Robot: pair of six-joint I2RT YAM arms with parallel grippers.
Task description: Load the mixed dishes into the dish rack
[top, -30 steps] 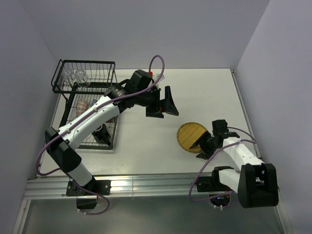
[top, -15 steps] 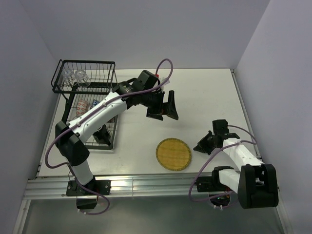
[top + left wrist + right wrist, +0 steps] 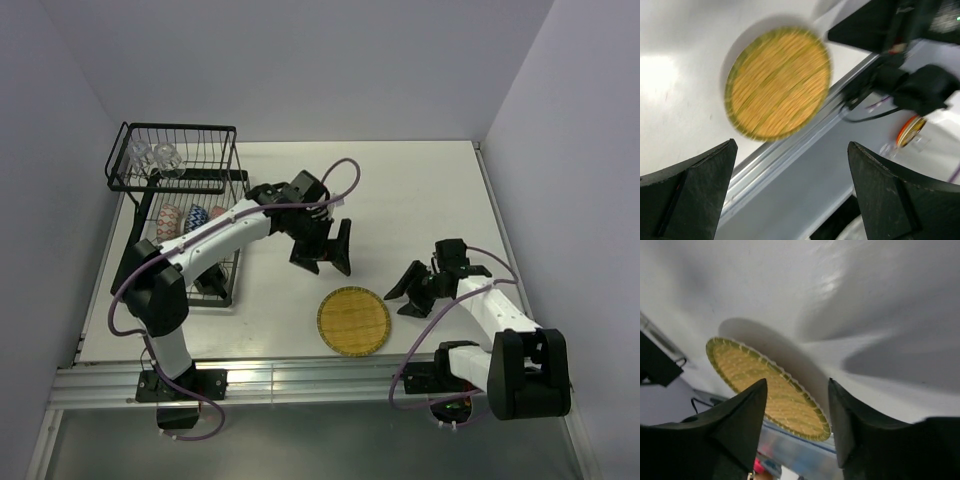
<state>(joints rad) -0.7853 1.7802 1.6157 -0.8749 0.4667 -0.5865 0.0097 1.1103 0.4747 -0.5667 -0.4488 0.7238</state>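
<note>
left claw (image 3: pixel 322 264) gaping near yellow plate (image 3: pixel 353 321)

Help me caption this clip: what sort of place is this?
Probably a robotics test cell, not a kitchen: a white table boxed in by plain pale walls, a left arm and right arm mounted on a metal rail, one black wire dish rack.

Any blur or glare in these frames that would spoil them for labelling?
Left wrist: the plate is smeared by motion blur, with a glare patch on the table beside it. Right wrist: soft, with broad shadows across the table. Top external: sharp, only a bright strip on the near rail.
</note>
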